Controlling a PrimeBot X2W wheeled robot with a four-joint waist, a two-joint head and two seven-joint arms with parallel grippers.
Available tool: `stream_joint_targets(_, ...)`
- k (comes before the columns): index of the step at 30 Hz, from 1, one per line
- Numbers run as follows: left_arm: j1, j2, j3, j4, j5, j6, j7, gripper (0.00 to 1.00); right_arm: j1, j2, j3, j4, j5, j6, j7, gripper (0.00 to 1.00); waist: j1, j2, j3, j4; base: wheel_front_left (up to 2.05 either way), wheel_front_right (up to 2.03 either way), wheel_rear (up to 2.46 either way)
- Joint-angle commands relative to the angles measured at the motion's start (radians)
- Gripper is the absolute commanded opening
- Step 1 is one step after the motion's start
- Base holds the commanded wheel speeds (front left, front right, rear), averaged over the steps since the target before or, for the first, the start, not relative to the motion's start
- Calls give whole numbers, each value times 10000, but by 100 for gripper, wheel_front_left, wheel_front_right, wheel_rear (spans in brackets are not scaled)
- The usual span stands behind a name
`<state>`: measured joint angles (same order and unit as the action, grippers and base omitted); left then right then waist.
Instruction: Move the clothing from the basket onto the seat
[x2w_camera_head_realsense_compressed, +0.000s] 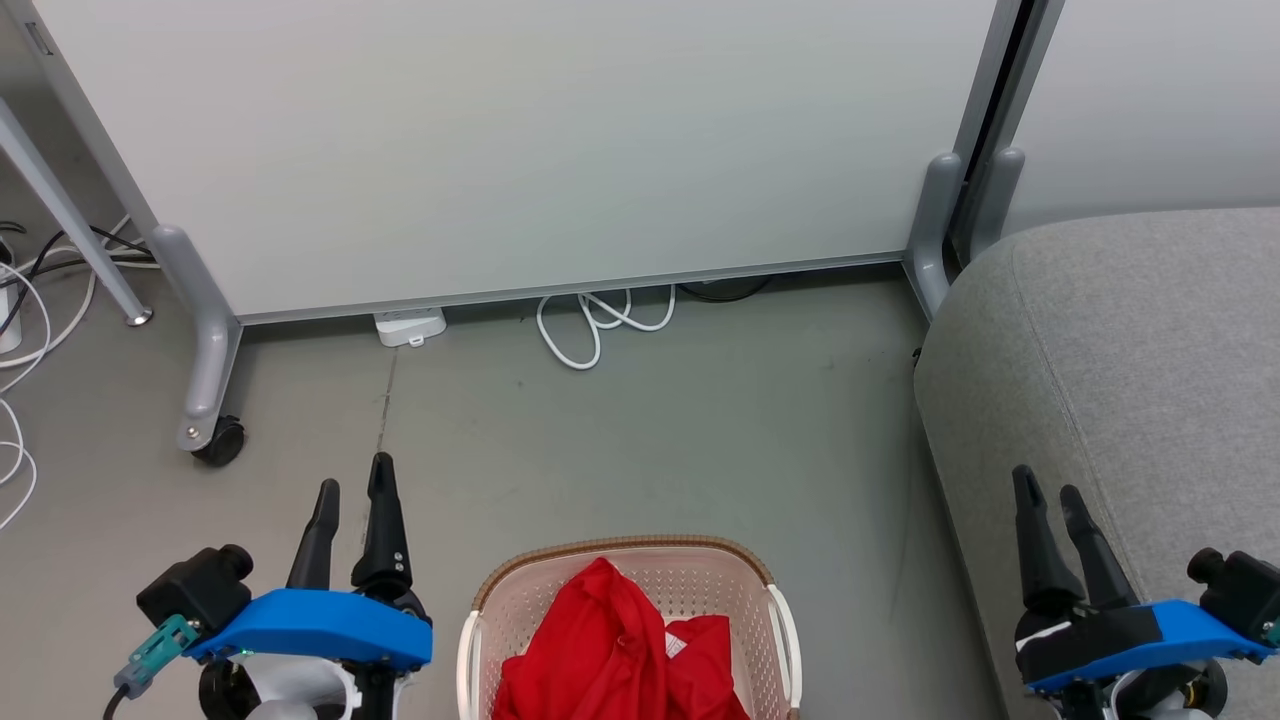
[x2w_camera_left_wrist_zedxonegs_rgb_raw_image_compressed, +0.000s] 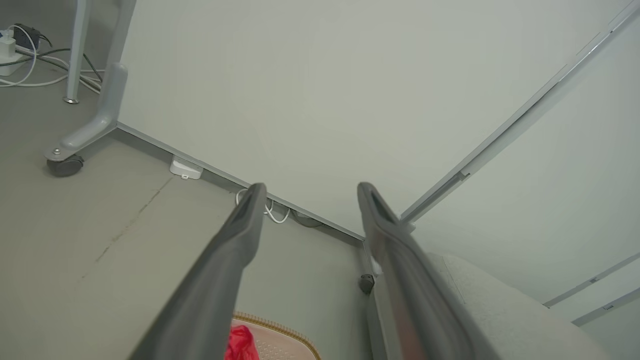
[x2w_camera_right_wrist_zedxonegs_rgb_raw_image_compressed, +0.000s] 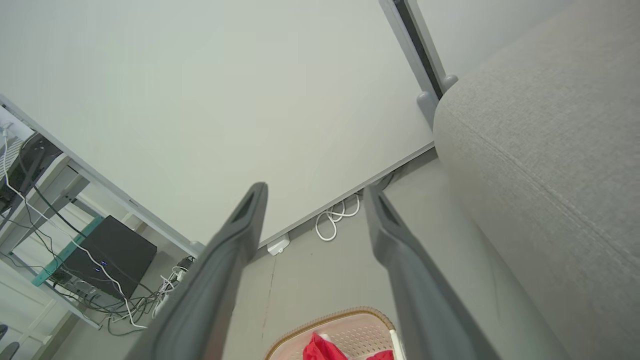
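Note:
Red clothing (x2w_camera_head_realsense_compressed: 620, 650) lies bunched in the cream perforated basket (x2w_camera_head_realsense_compressed: 720, 572), which stands on the floor at the bottom middle of the head view. Its brown rim (x2w_camera_left_wrist_zedxonegs_rgb_raw_image_compressed: 280, 327) and a bit of red clothing (x2w_camera_left_wrist_zedxonegs_rgb_raw_image_compressed: 240, 342) peek in below my left fingers; the basket (x2w_camera_right_wrist_zedxonegs_rgb_raw_image_compressed: 345, 320) also sits low in the right wrist view. The grey seat (x2w_camera_head_realsense_compressed: 1130, 350) fills the right side. My left gripper (x2w_camera_head_realsense_compressed: 352, 490) hovers open to the left of the basket, holding nothing. Beside the seat's front edge, my right gripper (x2w_camera_head_realsense_compressed: 1050, 495) stands open and empty too.
A white partition panel (x2w_camera_head_realsense_compressed: 520, 140) on grey castor legs (x2w_camera_head_realsense_compressed: 205, 370) closes off the far side. A white cable loop (x2w_camera_head_realsense_compressed: 600, 325) and a power strip (x2w_camera_head_realsense_compressed: 410, 326) lie at its foot. More cables (x2w_camera_head_realsense_compressed: 30, 290) trail at the far left. Bare grey floor surrounds the basket.

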<state>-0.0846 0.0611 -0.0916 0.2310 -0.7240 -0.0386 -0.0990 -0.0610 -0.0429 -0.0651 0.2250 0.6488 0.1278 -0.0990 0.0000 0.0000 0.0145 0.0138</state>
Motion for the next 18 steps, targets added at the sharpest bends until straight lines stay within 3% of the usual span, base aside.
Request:
stream_joint_targets(1,-264,79,-73,-87,312,32,-100,100,-153,-72,12,-116,-361,28,-102,100,0,0,8,1,0,0,0)
stream_joint_targets(18,-378,59,-424,120,2119,80,-571,100,-153,-84,68,-157,-2363,29,-566,100,0,0,33,60,0,0,0)
